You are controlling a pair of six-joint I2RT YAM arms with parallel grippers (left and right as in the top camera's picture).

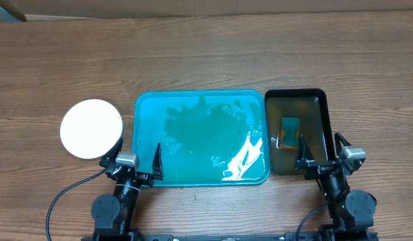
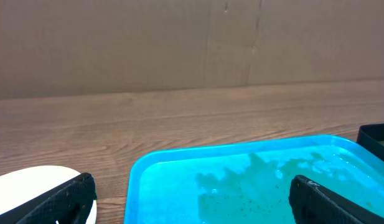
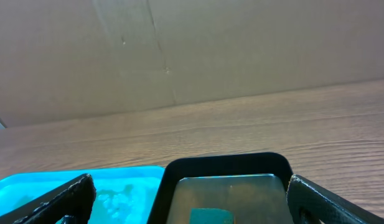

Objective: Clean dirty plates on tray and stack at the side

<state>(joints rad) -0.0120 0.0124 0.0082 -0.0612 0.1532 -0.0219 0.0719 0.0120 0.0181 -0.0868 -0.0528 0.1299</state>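
Starting at the near edge of the table, I see the left gripper (image 1: 136, 164) with its jaws spread wide and nothing between them; one finger lies over the near left corner of the tray (image 1: 147, 107), the other sits at the near right edge of the plates (image 1: 91, 128). The right gripper (image 1: 321, 155) is likewise fully spread and empty, and it straddles the near end of the black tray (image 1: 324, 100). Beyond the left gripper, the tray carries no plate, only a film of water (image 1: 239, 157) with pale streaks toward its near right corner. The plates rest on the table (image 1: 206, 53), off the tray and just beside its left rim. From above they show as one white disc, and I cannot tell how many are stacked there. The black tray stands just beside the tray's right rim and holds murky water and a teal sponge (image 1: 290, 127). Farther out there is bare wood grain, then a brown cardboard wall (image 2: 192, 43).
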